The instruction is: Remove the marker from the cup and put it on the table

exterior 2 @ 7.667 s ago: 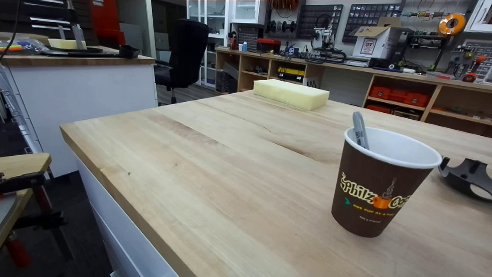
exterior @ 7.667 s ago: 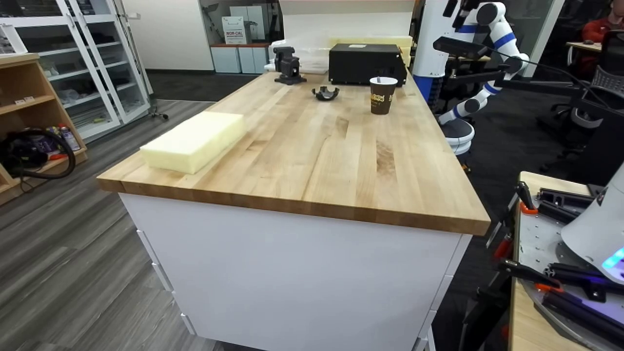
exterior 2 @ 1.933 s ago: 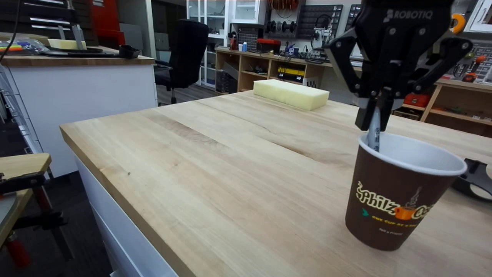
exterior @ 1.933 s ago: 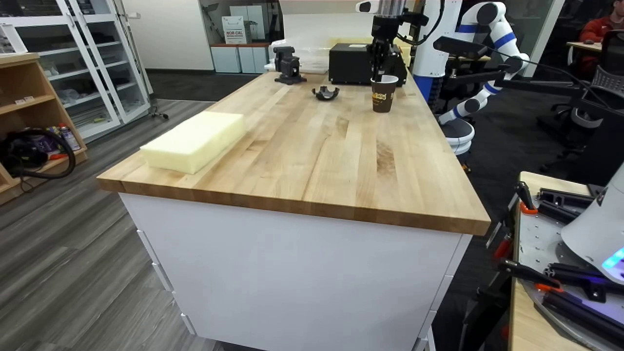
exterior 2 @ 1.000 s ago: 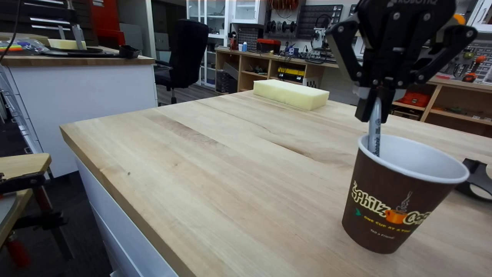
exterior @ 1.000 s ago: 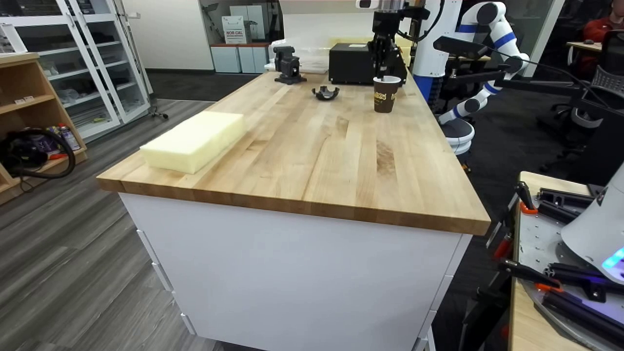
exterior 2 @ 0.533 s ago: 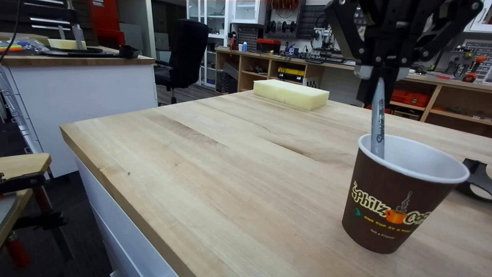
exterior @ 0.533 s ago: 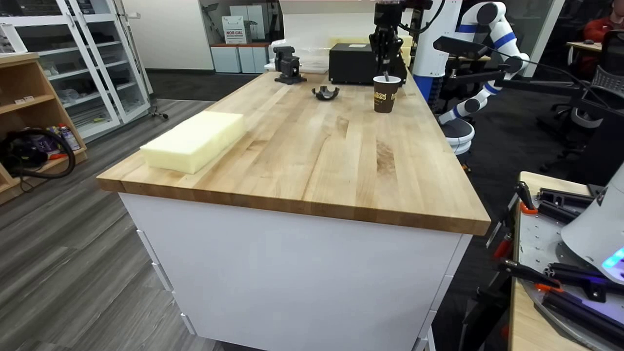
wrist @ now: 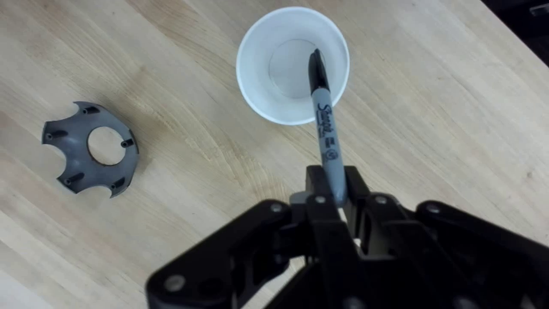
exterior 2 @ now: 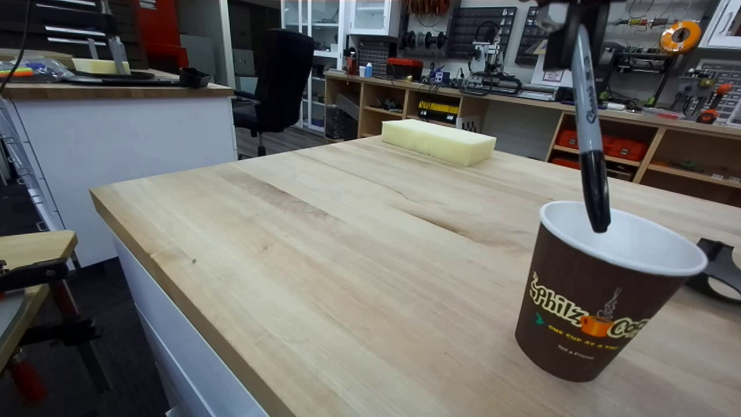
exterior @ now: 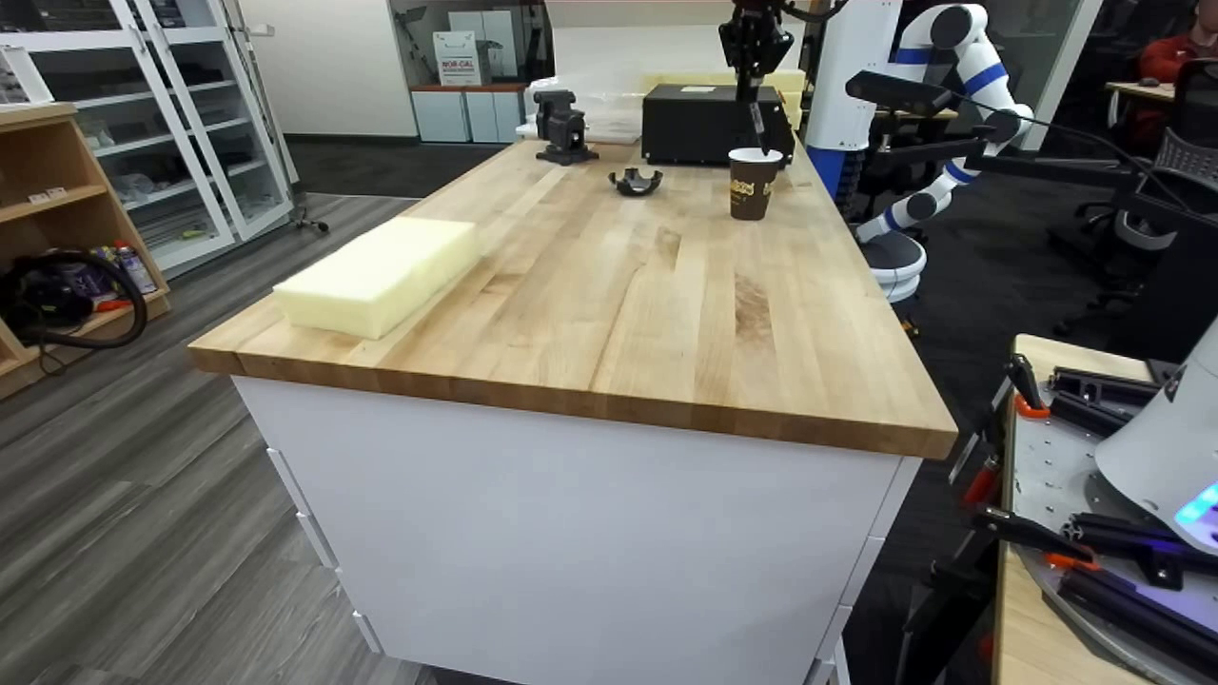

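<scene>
The marker (exterior 2: 587,104), grey with a black cap, hangs cap-down and slightly tilted. My gripper (wrist: 334,174) is shut on the marker's grey end, as the wrist view shows. In an exterior view only the lower fingers (exterior 2: 560,49) show at the top edge. Below stands the brown paper cup (exterior 2: 584,289) with its white rim, upright on the wooden table (exterior: 609,295). The black cap's tip overlaps the cup's mouth in all views; whether it is just above or just inside the rim I cannot tell. The cup's white inside holds nothing else in the wrist view.
A dark scalloped plastic part (wrist: 79,148) lies beside the cup. Behind are a black box (exterior: 709,124) and a small black device (exterior: 563,128). A pale yellow foam block (exterior 2: 438,143) rests farther along the table. The table's edge (exterior 2: 173,284) runs on the cup's near side.
The gripper has come into view, closed on the marker and risen with it; the black cap, earlier down in the cup, now shows. The cup has shifted slightly since the earliest frames.
</scene>
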You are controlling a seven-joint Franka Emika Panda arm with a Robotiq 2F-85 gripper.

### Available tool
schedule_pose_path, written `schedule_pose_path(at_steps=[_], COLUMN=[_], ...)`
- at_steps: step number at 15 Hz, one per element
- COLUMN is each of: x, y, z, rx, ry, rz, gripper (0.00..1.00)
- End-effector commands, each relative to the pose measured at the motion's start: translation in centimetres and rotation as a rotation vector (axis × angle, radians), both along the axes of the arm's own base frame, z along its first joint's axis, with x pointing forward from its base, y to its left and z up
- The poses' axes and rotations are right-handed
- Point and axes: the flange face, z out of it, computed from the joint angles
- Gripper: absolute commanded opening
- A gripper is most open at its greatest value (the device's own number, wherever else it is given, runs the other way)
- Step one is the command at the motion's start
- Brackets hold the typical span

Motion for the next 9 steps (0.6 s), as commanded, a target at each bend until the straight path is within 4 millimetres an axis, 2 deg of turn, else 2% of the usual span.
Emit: schedule_pose_path(at_steps=[1, 3, 5, 7, 9], x=[-1.4, -1.8, -1.8, -1.6, -1.1], y=[2.2, 3.8, 6.1, 8.4, 10.6], z=[3.6, 5.3, 6.2, 6.1, 5.0], rx=[-0.031, -0.041, -0.048, -0.049, -0.036], ry=[-0.031, -0.067, -0.087, -0.089, -0.077], rz=[0.014, 0.036, 0.073, 0.114, 0.159], gripper=[0.04, 0.04, 0.04, 0.04, 0.04])
